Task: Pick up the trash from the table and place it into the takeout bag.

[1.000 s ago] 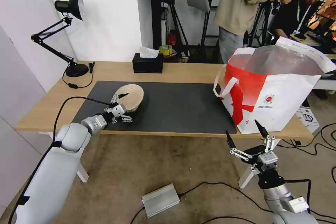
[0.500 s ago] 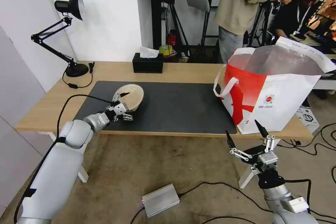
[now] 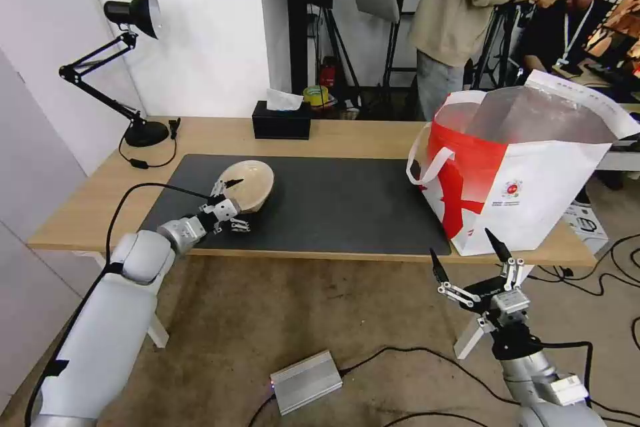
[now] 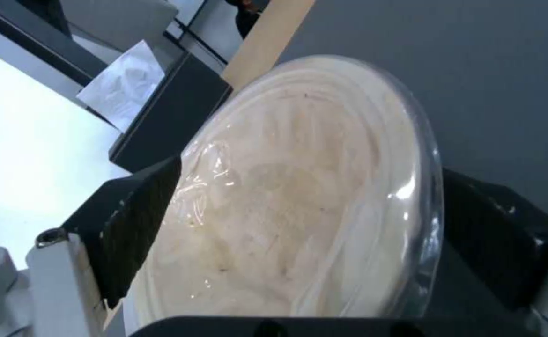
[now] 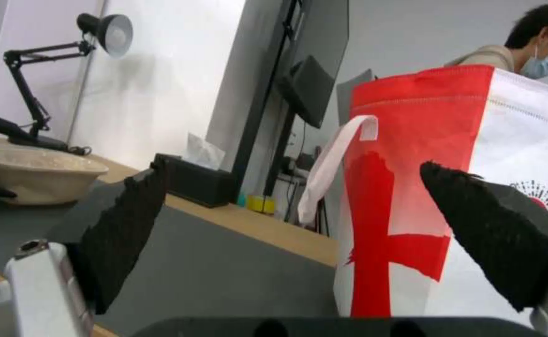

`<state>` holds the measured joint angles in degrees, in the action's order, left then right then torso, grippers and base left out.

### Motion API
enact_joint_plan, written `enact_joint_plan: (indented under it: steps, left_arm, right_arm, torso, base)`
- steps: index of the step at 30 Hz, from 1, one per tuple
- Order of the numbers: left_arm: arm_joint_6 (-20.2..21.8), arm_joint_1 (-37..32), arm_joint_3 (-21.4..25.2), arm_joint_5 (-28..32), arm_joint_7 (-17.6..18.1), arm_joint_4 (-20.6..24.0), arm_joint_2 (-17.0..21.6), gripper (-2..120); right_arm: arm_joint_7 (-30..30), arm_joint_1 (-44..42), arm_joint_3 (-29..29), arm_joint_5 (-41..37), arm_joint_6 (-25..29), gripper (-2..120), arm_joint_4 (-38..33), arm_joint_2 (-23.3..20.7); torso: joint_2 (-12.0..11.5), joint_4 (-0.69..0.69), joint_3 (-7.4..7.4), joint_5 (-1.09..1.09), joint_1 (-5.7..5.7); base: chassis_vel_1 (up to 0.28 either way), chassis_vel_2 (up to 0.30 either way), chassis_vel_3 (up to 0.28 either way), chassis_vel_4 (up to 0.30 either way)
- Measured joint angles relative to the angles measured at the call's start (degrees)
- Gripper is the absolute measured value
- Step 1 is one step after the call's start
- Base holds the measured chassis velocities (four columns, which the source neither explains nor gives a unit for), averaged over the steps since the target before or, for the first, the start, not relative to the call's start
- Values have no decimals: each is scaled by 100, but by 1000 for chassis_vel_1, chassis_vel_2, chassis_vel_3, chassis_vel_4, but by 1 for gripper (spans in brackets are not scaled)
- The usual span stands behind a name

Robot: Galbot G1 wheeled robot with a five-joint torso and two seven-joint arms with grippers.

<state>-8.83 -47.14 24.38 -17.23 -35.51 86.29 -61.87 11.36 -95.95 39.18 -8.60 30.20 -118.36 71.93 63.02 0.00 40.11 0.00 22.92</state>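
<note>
Left gripper [image 3: 235, 203] is open around the rim of the beige bowl [image 3: 250, 184], film-covered.

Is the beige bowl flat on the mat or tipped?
Flat: the beige bowl sits upright between the left gripper fingers, its inside facing the wrist camera.

Bowl [image 4: 299, 196] inside (near rim cut off) behind black fingers [image 4: 140, 224]

The left arm reaches forward toward 11 o'clock, wrist low over the table, and the left gripper [image 3: 233, 203] has its fingers [image 4: 138, 223] open around the rim of the bowl [image 3: 250, 185]. The right arm hangs below the table edge at 5 o'clock, its right gripper [image 3: 470, 255] pointing up, fingers spread wide.
</note>
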Motion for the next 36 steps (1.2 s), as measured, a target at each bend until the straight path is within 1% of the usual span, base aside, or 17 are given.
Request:
enact_joint_plan:
  steps: [12, 15, 16, 17, 19, 20, 21, 23, 24, 25, 26, 27, 30, 31, 35, 36]
  left_arm:
    - [-78, -10, 53, -9, 12, -73, -5, 99]
    - [-89, -8, 53, -10, 15, -87, -17, 88]
    - [-89, -8, 53, -10, 15, -87, -17, 88]
    - [-95, -6, 55, -10, 17, -97, -21, 82]
    - [-101, -6, 57, -11, 17, -107, -23, 74]
    - [-104, -6, 59, -10, 18, -110, -24, 70]
    - [-104, -6, 59, -10, 18, -110, -24, 70]
    - [-110, -6, 61, -11, 18, -116, -25, 62]
    - [-115, -7, 62, -10, 19, -120, -26, 60]
    - [-120, -7, 63, -11, 19, -126, -29, 52]
    - [-120, -7, 63, -11, 19, -126, -29, 52]
    - [-130, -6, 63, -11, 19, -136, -32, 45]
    - [-140, 26, 36, -16, 20, -164, -39, 32]
    - [-140, 26, 36, -16, 20, -164, -39, 32]
    - [-154, 63, 6, -47, 20, -203, -50, 15]
    - [-154, 63, 6, -47, 20, -203, -50, 15]
  right_arm:
    - [0, 0, 0, 0, 0, 100, 0, 0]
    - [0, 0, 0, 0, 0, 100, 0, 0]
    - [0, 0, 0, 0, 0, 100, 0, 0]
    - [0, 0, 0, 0, 0, 100, 0, 0]
    - [0, 0, 0, 0, 0, 100, 0, 0]
    - [0, 0, 0, 0, 0, 100, 0, 0]
    - [0, 0, 0, 0, 0, 100, 0, 0]
    - [0, 0, 0, 0, 0, 100, 0, 0]
    - [0, 0, 0, 0, 0, 100, 0, 0]
    - [0, 0, 0, 0, 0, 100, 0, 0]
    - [0, 0, 0, 0, 0, 100, 0, 0]
    - [0, 0, 0, 0, 0, 100, 0, 0]
    - [0, 0, 0, 0, 0, 100, 0, 0]
    - [0, 0, 0, 0, 0, 100, 0, 0]
    - [0, 0, 0, 0, 0, 100, 0, 0]
    - [0, 0, 0, 0, 0, 100, 0, 0]
  torso:
    - [0, 0, 0, 0, 1]
    - [0, 0, 0, 0, 1]
    - [0, 0, 0, 0, 1]
    - [0, 0, 0, 0, 1]
    - [0, 0, 0, 0, 0]
    - [0, 0, 0, 0, 1]
    - [0, 0, 0, 0, 1]
    - [0, 0, 0, 0, 1]
    - [0, 0, 0, 0, 1]
    - [0, 0, 0, 0, 1]
    - [0, 0, 0, 0, 1]
    - [0, 0, 0, 0, 1]
    - [0, 0, 0, 0, 1]
    - [0, 0, 0, 0, 1]
    - [0, 0, 0, 0, 1]
    - [0, 0, 0, 0, 1]
  base:
    - [0, 0, 0, 0]
    - [0, 0, 0, 0]
    - [0, 0, 0, 0]
    - [0, 0, 0, 0]
    - [0, 0, 0, 0]
    - [0, 0, 0, 0]
    - [0, 0, 0, 0]
    - [0, 0, 0, 0]
    - [0, 0, 0, 0]
    - [0, 0, 0, 0]
    - [0, 0, 0, 0]
    - [0, 0, 0, 0]
    - [0, 0, 0, 0]
    - [0, 0, 0, 0]
    - [0, 0, 0, 0]
    - [0, 0, 0, 0]
